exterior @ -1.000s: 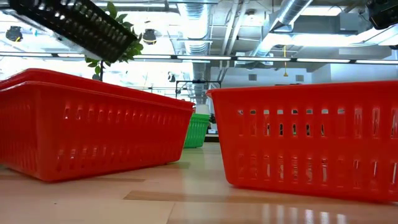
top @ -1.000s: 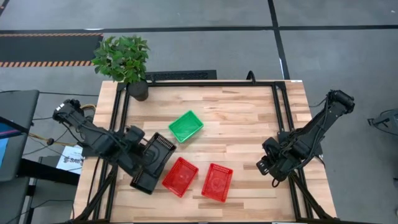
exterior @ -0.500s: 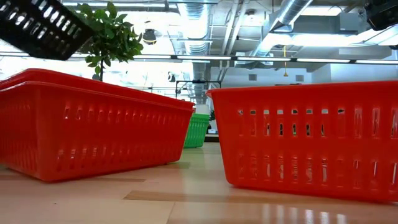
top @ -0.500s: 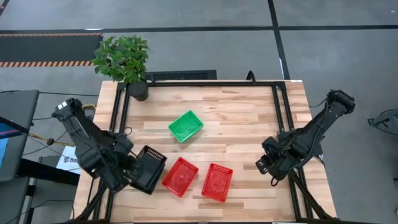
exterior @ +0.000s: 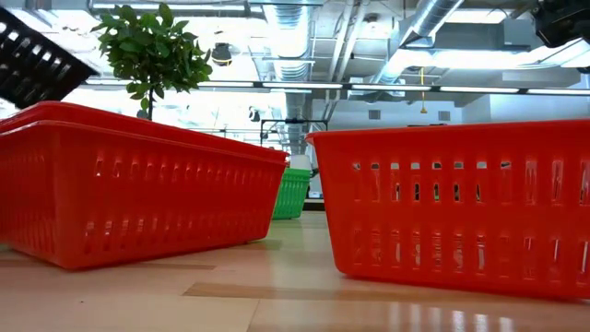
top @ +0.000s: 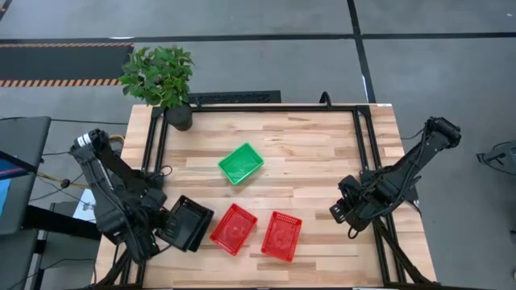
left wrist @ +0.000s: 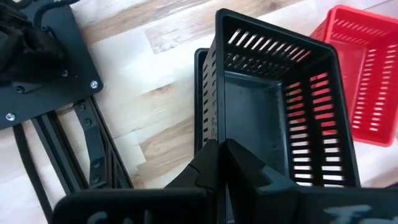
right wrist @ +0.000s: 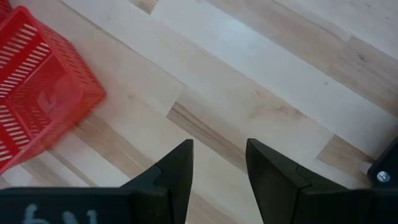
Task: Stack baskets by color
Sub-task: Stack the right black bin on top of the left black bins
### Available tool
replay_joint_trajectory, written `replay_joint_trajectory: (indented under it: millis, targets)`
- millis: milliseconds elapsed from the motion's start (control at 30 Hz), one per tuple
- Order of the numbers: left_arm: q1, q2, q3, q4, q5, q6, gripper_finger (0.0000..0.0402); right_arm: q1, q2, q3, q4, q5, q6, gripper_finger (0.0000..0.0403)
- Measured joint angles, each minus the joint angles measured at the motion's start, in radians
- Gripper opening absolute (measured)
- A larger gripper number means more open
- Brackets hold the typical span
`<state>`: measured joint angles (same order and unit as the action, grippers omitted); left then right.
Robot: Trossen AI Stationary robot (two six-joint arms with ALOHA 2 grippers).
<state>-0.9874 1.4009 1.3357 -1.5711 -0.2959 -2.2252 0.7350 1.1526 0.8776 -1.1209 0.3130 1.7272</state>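
My left gripper (top: 161, 229) is at the table's near left, shut on a black basket (top: 187, 224) that hangs tilted in the low view (exterior: 37, 65). Just beneath it, the rim of a second black basket (left wrist: 200, 87) shows on the table. Two red baskets (top: 234, 228) (top: 281, 235) rest on their bottoms near the front edge. A green basket (top: 241, 163) sits at mid-table. My right gripper (top: 343, 213) hovers open over bare wood at the right, to the right of the red baskets. My left gripper pinches the rim of one side wall (left wrist: 216, 118) of the black basket, one finger (left wrist: 245, 168) inside the basket and the other outside. The fingers come from above, pointing steeply down. The basket is lifted clear, tilted, its open side up.
A potted plant (top: 161, 76) stands at the far left corner. A black frame rail (top: 153, 161) runs along the table's left side, another (top: 367, 153) along its right. Bare wood lies between the green basket and the right arm.
My left gripper has swung toward the table's near left corner and sunk a little, rolling as it went. The black basket has gone with it, turned about, and now hangs over the second black basket. My right arm has kept still.
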Motion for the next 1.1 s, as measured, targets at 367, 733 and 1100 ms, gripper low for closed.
replay_joint_trajectory:
  millis: [367,733,1100]
  targets:
    - [0.0,0.053,-0.021,0.002,-0.001,0.001,0.0,-0.031,0.0,0.0,0.0,0.0,-0.008,0.017]
    - [0.016,0.052,-0.138,0.043,0.001,-0.012,0.0,-0.032,0.0,0.0,0.0,-0.001,-0.01,0.017]
    - [0.041,0.052,-0.237,0.197,-0.057,-0.009,0.0,-0.032,0.0,0.0,0.0,-0.009,-0.01,0.017]
